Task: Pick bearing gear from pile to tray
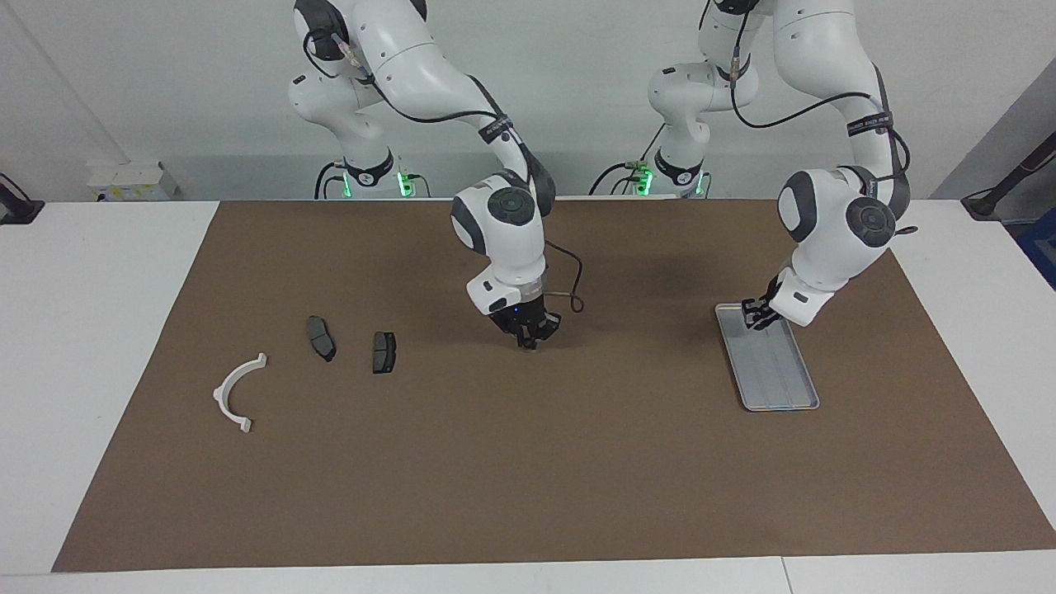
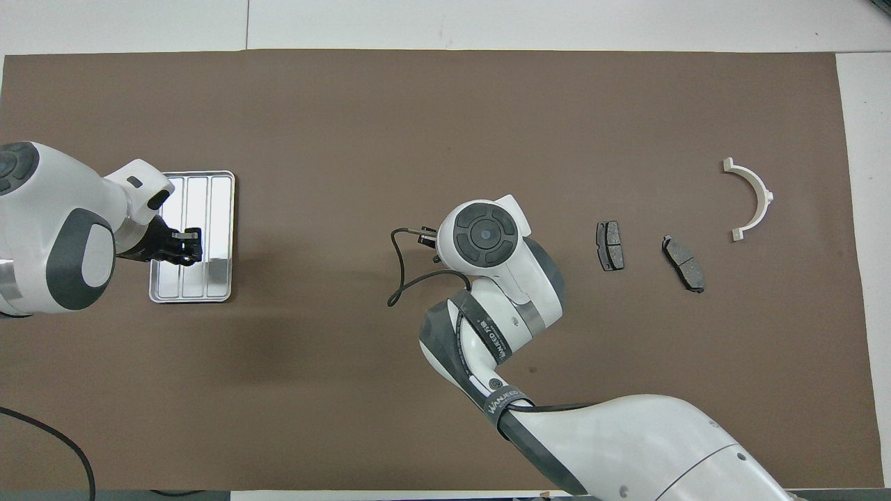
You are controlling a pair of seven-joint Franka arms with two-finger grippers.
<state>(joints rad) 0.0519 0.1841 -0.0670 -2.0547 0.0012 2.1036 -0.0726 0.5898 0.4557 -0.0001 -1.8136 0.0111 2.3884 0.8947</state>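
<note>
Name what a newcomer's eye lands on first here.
The right gripper hangs low over bare brown mat mid-table, while the left gripper hovers over the tray. Toward the right arm's end lie two dark pads and a white half-ring bracket.

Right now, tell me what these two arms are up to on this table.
The left gripper is low over the robots' end of the silver tray. The right gripper is down near the brown mat at mid-table, away from the loose parts. The two dark grey pads and the white curved bracket lie untouched toward the right arm's end. Each gripper seems to hold something, but what it is cannot be made out.
</note>
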